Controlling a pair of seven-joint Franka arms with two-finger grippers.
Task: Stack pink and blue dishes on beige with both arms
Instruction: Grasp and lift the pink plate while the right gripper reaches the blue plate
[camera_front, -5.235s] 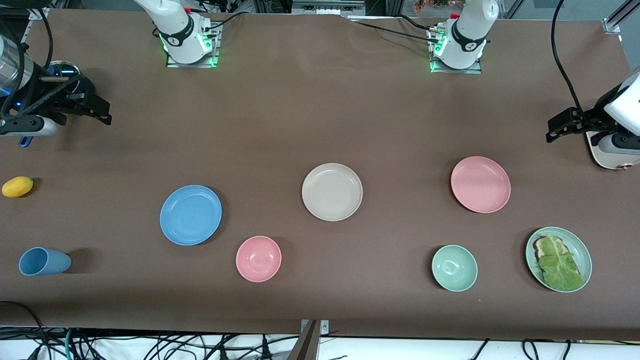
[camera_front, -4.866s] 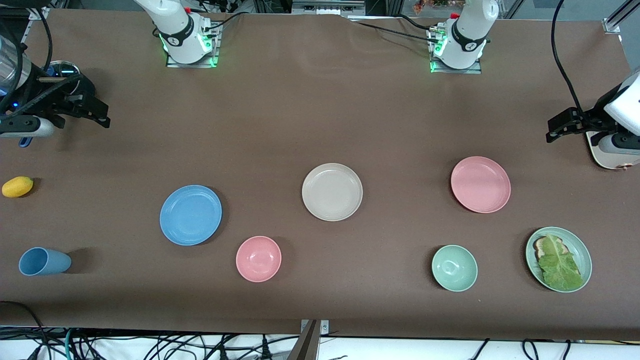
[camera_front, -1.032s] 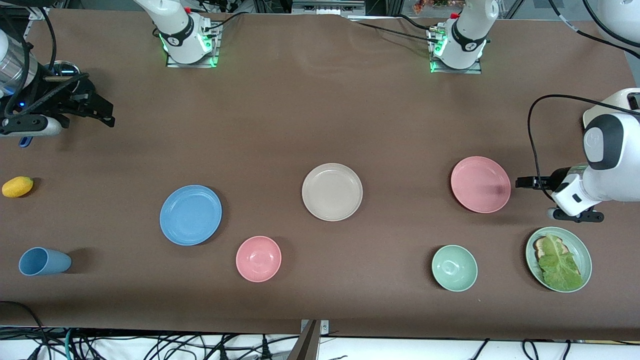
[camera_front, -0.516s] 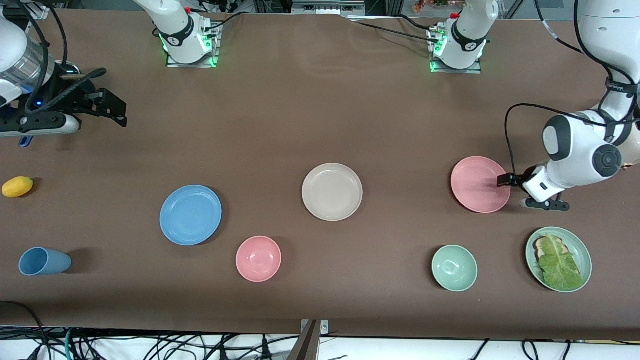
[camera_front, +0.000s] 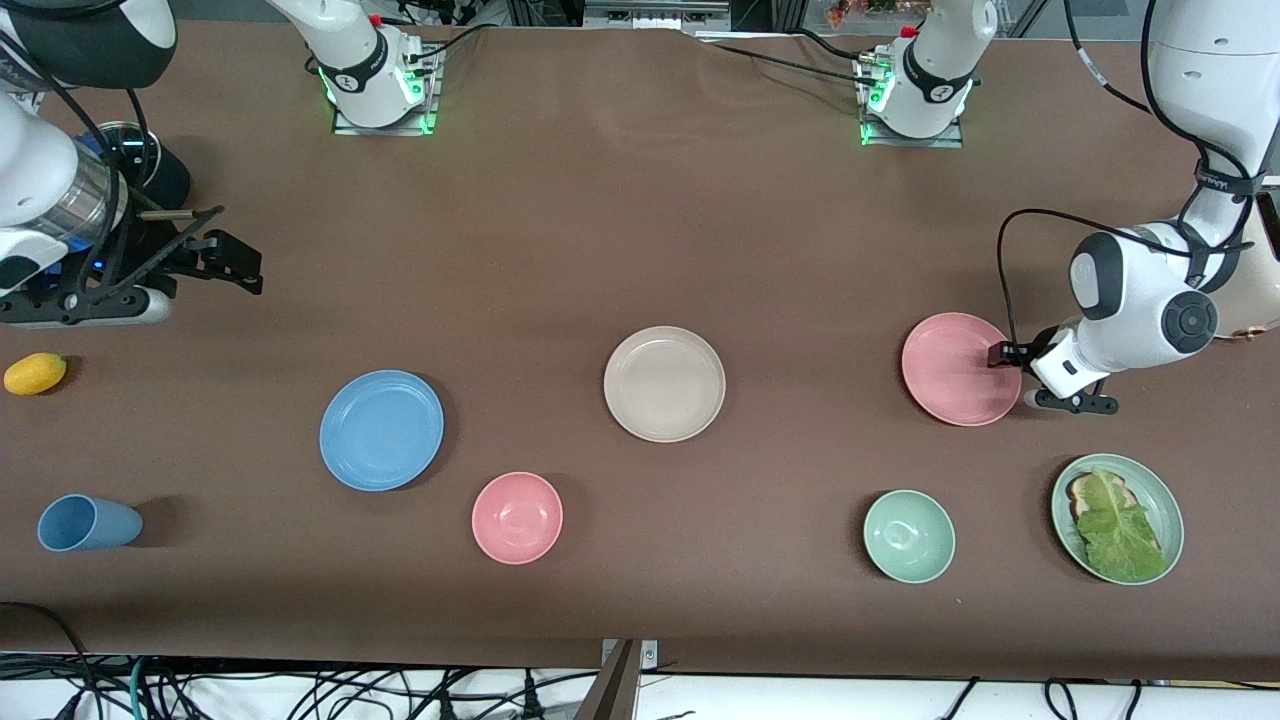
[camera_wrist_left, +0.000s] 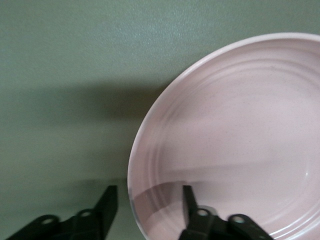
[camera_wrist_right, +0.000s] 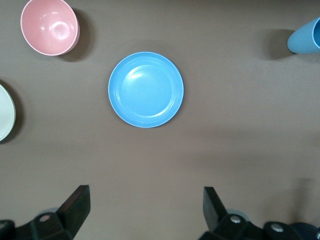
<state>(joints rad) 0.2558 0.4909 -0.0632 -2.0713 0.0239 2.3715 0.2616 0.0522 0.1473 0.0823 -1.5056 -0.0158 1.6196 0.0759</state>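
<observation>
The beige plate (camera_front: 664, 383) lies in the middle of the table. Toward the right arm's end lies the blue plate (camera_front: 381, 430) (camera_wrist_right: 146, 90), and toward the left arm's end the pink plate (camera_front: 960, 368) (camera_wrist_left: 240, 140). My left gripper (camera_front: 1003, 353) (camera_wrist_left: 148, 200) is open and low at the pink plate's rim. One finger is over the plate's inside, the other outside the rim. My right gripper (camera_front: 245, 272) (camera_wrist_right: 146, 200) is open and holds nothing. It hangs over bare table short of the blue plate.
A pink bowl (camera_front: 517, 517) and a green bowl (camera_front: 908, 536) sit nearer the camera. A pale green plate (camera_front: 1058, 520) with lettuce is near the left arm's hand. A blue cup (camera_front: 88, 523) and a yellow fruit (camera_front: 35, 373) lie at the right arm's end.
The left arm swung in from the table's end and came down to the pink plate's rim. The right gripper shifted a little toward the table's middle. No plate has moved.
</observation>
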